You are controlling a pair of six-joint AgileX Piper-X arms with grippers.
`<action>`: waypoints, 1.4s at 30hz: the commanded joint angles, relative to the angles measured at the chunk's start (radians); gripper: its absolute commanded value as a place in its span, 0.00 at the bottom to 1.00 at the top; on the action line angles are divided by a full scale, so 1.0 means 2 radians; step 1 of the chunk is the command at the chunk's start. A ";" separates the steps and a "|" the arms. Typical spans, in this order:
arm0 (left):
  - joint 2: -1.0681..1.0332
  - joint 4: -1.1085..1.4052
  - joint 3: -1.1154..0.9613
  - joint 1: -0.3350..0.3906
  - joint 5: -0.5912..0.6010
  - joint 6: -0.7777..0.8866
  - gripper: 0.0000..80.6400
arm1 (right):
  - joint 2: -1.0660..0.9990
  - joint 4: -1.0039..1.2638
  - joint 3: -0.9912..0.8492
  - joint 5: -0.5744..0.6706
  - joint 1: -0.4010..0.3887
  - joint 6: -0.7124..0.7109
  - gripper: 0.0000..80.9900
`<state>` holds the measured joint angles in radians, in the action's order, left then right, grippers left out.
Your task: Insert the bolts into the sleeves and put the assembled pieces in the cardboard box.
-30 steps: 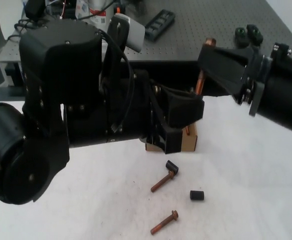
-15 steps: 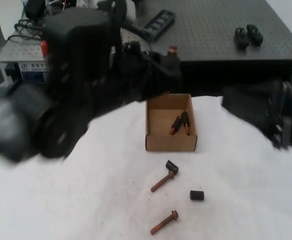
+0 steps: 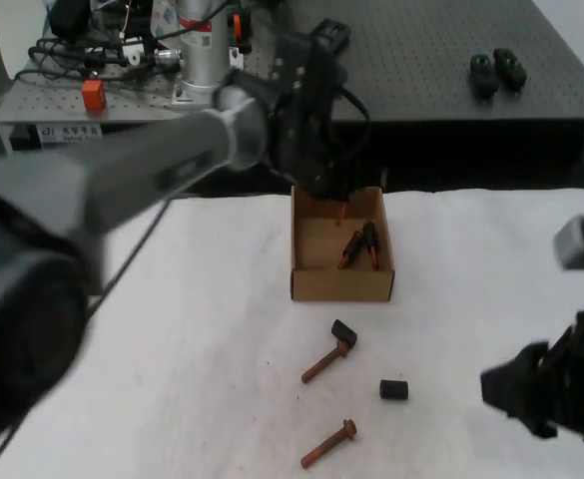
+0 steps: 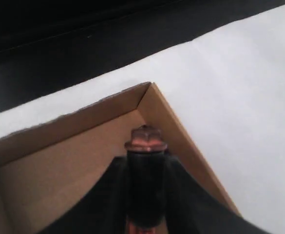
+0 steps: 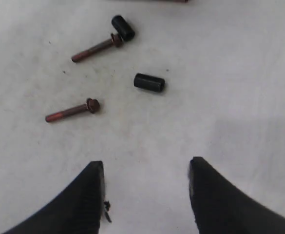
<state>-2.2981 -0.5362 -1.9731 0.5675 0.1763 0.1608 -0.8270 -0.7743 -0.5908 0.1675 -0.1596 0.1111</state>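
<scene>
The left arm runs from the lower left of the high view up to its upper centre, where the left gripper point(image 3: 333, 195) hangs over the far edge of the box point(image 3: 341, 283). In the left wrist view this gripper point(image 4: 145, 168) is clamped on a held piece point(image 4: 145, 161), a black sleeve with the copper bolt head showing at its end. One finger point(image 4: 105, 197) presses it on each side, just above the box floor and close to an inner corner of the box point(image 4: 74, 126).

Two pieces point(image 3: 361, 243) already lie in the box, right of its centre, side by side and touching.

Below the box in the high view, four loose parts lie on the white cloth point(image 3: 172, 349). One bolt point(image 3: 323, 363) lies aslant with an angled sleeve point(image 3: 344, 332) at its head; the sleeve seems to touch the head rather than sit on the shaft. A loose sleeve point(image 3: 393, 389) lies to the lower right of it. A second bolt point(image 3: 328, 445) lies near the bottom edge.

The right arm sits at the lower right of the high view. The right gripper point(image 5: 147, 163) has its fingers point(image 5: 91, 195) wide apart and holds nothing, hovering over the cloth, with the bolt point(image 5: 97, 47), angled sleeve point(image 5: 123, 28), loose sleeve point(image 5: 149, 82) and second bolt point(image 5: 73, 111) ahead of it.
</scene>
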 commanded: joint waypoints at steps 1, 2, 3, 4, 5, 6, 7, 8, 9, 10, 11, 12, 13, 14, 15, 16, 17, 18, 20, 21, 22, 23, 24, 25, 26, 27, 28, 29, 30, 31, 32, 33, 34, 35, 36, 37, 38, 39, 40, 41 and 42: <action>-0.037 -0.048 -0.068 0.000 -0.017 -0.025 0.01 | -0.061 0.010 -0.003 -0.012 -0.018 -0.024 0.49; -0.048 -0.058 -0.083 0.000 -0.032 -0.033 0.01 | -0.079 0.015 -0.006 -0.012 -0.022 -0.028 0.49; -0.057 -0.063 -0.093 0.000 -0.044 -0.036 0.01 | -0.103 0.016 -0.013 -0.015 -0.029 -0.036 0.49; -0.062 -0.064 -0.097 0.000 -0.046 -0.036 0.01 | -0.129 0.017 -0.022 -0.024 -0.035 -0.045 0.49; -0.066 -0.064 -0.100 -0.001 -0.045 -0.036 0.01 | -0.149 0.016 -0.031 -0.034 -0.041 -0.059 0.49; -0.069 -0.064 -0.100 -0.001 -0.045 -0.036 0.00 | -0.175 0.016 -0.044 -0.047 -0.047 -0.077 0.49; -0.072 -0.065 -0.100 -0.001 -0.043 -0.036 0.00 | -0.202 0.019 -0.057 -0.059 -0.052 -0.093 0.49; -0.074 -0.067 -0.100 -0.001 -0.041 -0.035 0.02 | -0.228 0.023 -0.072 -0.067 -0.055 -0.104 0.49; -0.076 -0.068 -0.100 -0.001 -0.036 -0.033 0.05 | -0.254 0.026 -0.088 -0.072 -0.057 -0.119 0.49; -0.079 -0.070 -0.100 -0.001 -0.030 -0.032 0.09 | -0.278 0.027 -0.104 -0.072 -0.058 -0.130 0.49; -0.081 -0.072 -0.100 -0.001 -0.025 -0.032 0.15 | -0.297 0.027 -0.117 -0.072 -0.059 -0.139 0.49; -0.082 -0.074 -0.100 -0.001 -0.025 -0.032 0.21 | -0.320 0.027 -0.134 -0.079 -0.059 -0.149 0.49; -0.082 -0.076 -0.100 -0.001 -0.025 -0.032 0.27 | -0.343 0.027 -0.149 -0.079 -0.060 -0.161 0.49; -0.082 -0.079 -0.100 -0.001 -0.026 -0.032 0.32 | -0.359 0.025 -0.161 -0.079 -0.061 -0.171 0.49; -0.082 -0.079 -0.100 -0.001 -0.026 -0.032 0.35 | -0.379 0.021 -0.176 -0.079 -0.062 -0.184 0.49; -0.080 -0.081 -0.101 -0.001 -0.026 -0.032 0.36 | -0.397 0.014 -0.190 -0.079 -0.062 -0.197 0.49; -0.077 -0.086 -0.102 -0.001 -0.026 -0.032 0.35 | -0.410 0.006 -0.203 -0.079 -0.064 -0.210 0.49; -0.072 -0.095 -0.103 -0.001 -0.026 -0.032 0.35 | -0.425 -0.004 -0.214 -0.079 -0.066 -0.224 0.49; -0.057 -0.122 -0.108 -0.001 -0.026 -0.044 0.35 | -0.451 -0.016 -0.230 -0.080 -0.069 -0.232 0.49; -0.042 -0.144 -0.109 -0.001 -0.026 -0.051 0.35 | -0.461 -0.017 -0.235 -0.080 -0.071 -0.232 0.49; -0.026 -0.164 -0.109 -0.003 -0.034 -0.062 0.35 | -0.469 -0.017 -0.238 -0.080 -0.073 -0.234 0.49; -0.013 -0.179 -0.109 -0.004 -0.045 -0.072 0.35 | -0.476 -0.017 -0.241 -0.079 -0.075 -0.236 0.49; 0.003 -0.198 -0.109 -0.006 -0.066 -0.085 0.35 | -0.481 -0.015 -0.241 -0.079 -0.076 -0.236 0.49; 0.017 -0.207 -0.106 -0.009 -0.088 -0.091 0.35 | -0.485 -0.012 -0.242 -0.080 -0.077 -0.236 0.49; 0.028 -0.212 -0.101 -0.013 -0.103 -0.092 0.35 | -0.490 -0.010 -0.242 -0.080 -0.078 -0.236 0.49; 0.042 -0.218 -0.093 -0.018 -0.105 -0.090 0.35 | -0.493 -0.008 -0.242 -0.080 -0.079 -0.236 0.49; 0.055 -0.218 -0.081 -0.024 -0.105 -0.074 0.34 | -0.497 -0.008 -0.242 -0.080 -0.079 -0.236 0.48; 0.069 -0.218 -0.067 -0.028 -0.102 -0.060 0.31 | -0.500 -0.008 -0.242 -0.084 -0.079 -0.236 0.45; 0.083 -0.217 -0.047 -0.032 -0.094 -0.058 0.28 | -0.502 -0.008 -0.242 -0.084 -0.079 -0.236 0.41; 0.097 -0.215 -0.023 -0.034 -0.088 -0.058 0.25 | -0.504 -0.006 -0.242 -0.087 -0.079 -0.236 0.36; 0.109 -0.215 -0.003 -0.034 -0.085 -0.060 0.24 | -0.505 -0.002 -0.242 -0.089 -0.079 -0.234 0.32; 0.124 -0.213 0.024 -0.034 -0.085 -0.064 0.24 | -0.505 0.002 -0.242 -0.089 -0.079 -0.232 0.28; 0.140 -0.209 0.053 -0.034 -0.085 -0.070 0.24 | -0.506 0.005 -0.242 -0.089 -0.079 -0.232 0.25; 0.153 -0.201 0.083 -0.032 -0.082 -0.071 0.24 | -0.506 0.008 -0.242 -0.089 -0.079 -0.232 0.22; 0.168 -0.189 0.115 -0.029 -0.081 -0.069 0.24 | -0.506 0.008 -0.242 -0.089 -0.079 -0.232 0.19; 0.184 -0.178 0.148 -0.026 -0.081 -0.073 0.24 | -0.506 0.008 -0.242 -0.090 -0.079 -0.232 0.15; 0.199 -0.167 0.174 -0.023 -0.078 -0.073 0.24 | -0.506 0.008 -0.242 -0.090 -0.079 -0.232 0.11; 0.214 -0.153 0.205 -0.021 -0.065 -0.074 0.24 | -0.506 0.008 -0.242 -0.090 -0.079 -0.232 0.07; 0.227 -0.138 0.234 -0.017 -0.046 -0.080 0.24 | -0.506 0.008 -0.242 -0.093 -0.079 -0.232 0.02; 0.237 -0.127 0.256 -0.013 -0.029 -0.084 0.24 | -0.504 0.008 -0.242 -0.100 -0.077 -0.231 0.04; 0.246 -0.115 0.279 -0.008 -0.005 -0.091 0.24 | -0.503 0.008 -0.242 -0.106 -0.075 -0.224 0.06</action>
<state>-1.9151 -0.8699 -1.5997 0.5178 0.0395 0.0168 -1.8205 -0.7680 -1.0623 -0.0247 -0.3057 -0.3100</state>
